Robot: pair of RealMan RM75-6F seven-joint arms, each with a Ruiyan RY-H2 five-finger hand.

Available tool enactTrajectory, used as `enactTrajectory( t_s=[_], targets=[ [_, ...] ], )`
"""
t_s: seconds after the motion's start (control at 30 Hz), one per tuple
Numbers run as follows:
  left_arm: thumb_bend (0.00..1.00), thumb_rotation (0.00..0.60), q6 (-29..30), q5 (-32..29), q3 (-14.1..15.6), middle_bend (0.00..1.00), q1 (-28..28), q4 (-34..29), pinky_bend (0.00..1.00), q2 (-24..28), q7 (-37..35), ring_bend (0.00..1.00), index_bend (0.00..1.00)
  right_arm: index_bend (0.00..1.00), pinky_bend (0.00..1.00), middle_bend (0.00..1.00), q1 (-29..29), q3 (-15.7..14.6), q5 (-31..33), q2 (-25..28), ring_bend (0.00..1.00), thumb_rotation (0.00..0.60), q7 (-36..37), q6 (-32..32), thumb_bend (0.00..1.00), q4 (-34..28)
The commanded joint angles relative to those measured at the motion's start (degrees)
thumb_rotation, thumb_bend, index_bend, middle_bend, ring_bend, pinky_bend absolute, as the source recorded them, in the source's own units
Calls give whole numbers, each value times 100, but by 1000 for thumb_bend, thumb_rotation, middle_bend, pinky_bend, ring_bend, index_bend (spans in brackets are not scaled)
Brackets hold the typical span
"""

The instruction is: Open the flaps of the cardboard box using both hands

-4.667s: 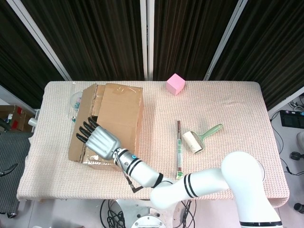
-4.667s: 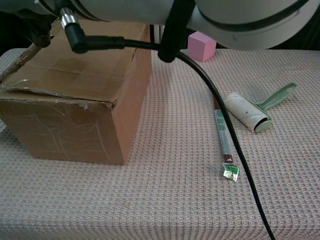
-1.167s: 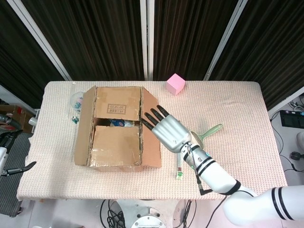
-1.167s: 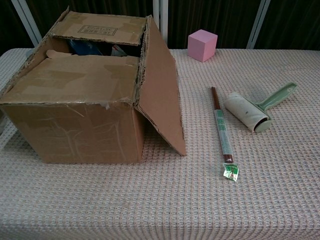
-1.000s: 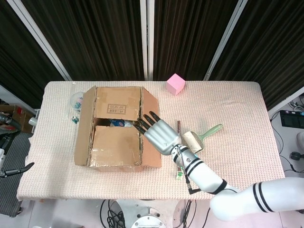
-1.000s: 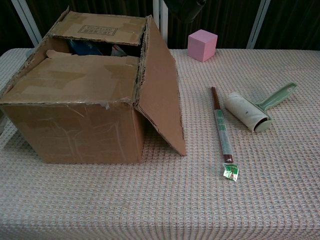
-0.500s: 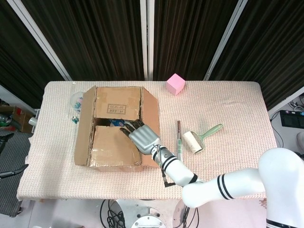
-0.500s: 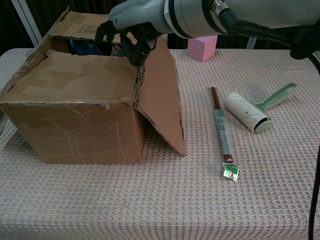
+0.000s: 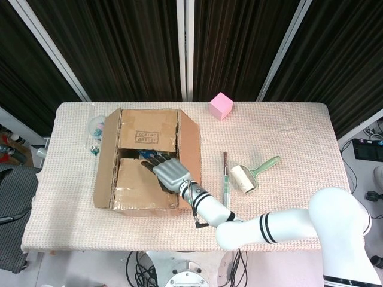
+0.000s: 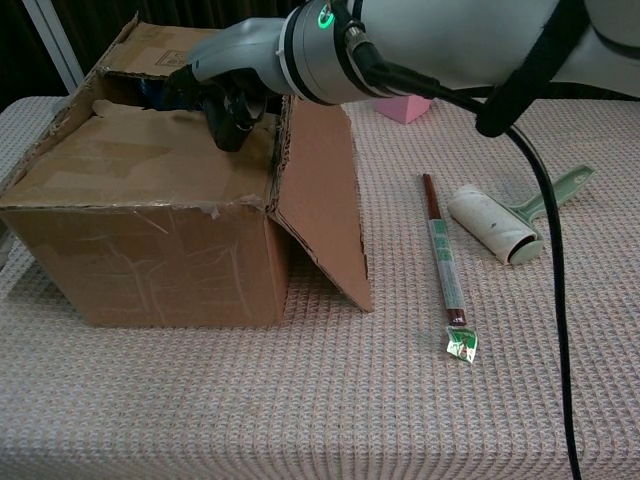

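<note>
The cardboard box (image 9: 108, 179) stands at the table's left. Its right outer flap (image 10: 320, 200) hangs folded out and down; the left outer flap (image 9: 106, 156) is folded outward. The far inner flap (image 9: 148, 133) and the near inner flap (image 10: 150, 155) still lie across the top with a gap between them. My right hand (image 9: 169, 173) hovers over the near inner flap, and its dark fingers (image 9: 148, 158) bend down at that flap's far edge by the gap. In the chest view the hand (image 10: 235, 70) holds nothing that I can see. My left hand is in neither view.
A pink cube (image 9: 221, 106) sits at the back. A brown stick (image 9: 225, 179) and a green-handled lint roller (image 9: 244, 177) lie right of the box. A clear round object (image 9: 96, 127) is left of the box. My arm's black cable (image 10: 555, 250) hangs over the table.
My right hand has swung from right of the box leftward over the opened right flap, onto the near inner flap's far edge. The box's flaps have not moved in the last second.
</note>
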Motion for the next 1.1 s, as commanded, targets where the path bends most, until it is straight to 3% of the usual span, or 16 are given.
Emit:
enactTrajectory(
  t_s=[0.03, 0.67, 0.77, 0.93, 1.1],
  targets=[
    [103, 311, 0, -16, -2, 155, 6, 11, 212, -6, -7, 129, 103, 0, 0, 0, -56, 86, -182, -155, 0, 600, 232, -26, 965, 160],
    [103, 310, -6, -46, 10, 155, 58, 141, 212, -40, -144, 129, 103, 0, 0, 2, -4, 236, 311, -330, 0, 600, 789, -314, 968, 536],
    [103, 313, -12, -40, 13, 154, 59, 154, 212, -50, -151, 129, 103, 0, 3, 48, 7, 215, 247, -311, 0, 600, 794, -262, 974, 547],
    [103, 312, -10, -17, 8, 155, 50, 161, 212, -73, -146, 129, 103, 0, 87, 133, -67, 272, 76, -269, 11, 600, 926, -142, 992, 459],
    [103, 312, -45, -10, 8, 155, 30, 151, 212, -89, -128, 129, 103, 0, 175, 189, -207, 385, -136, -181, 114, 600, 1165, -101, 1000, 327]
  ],
)
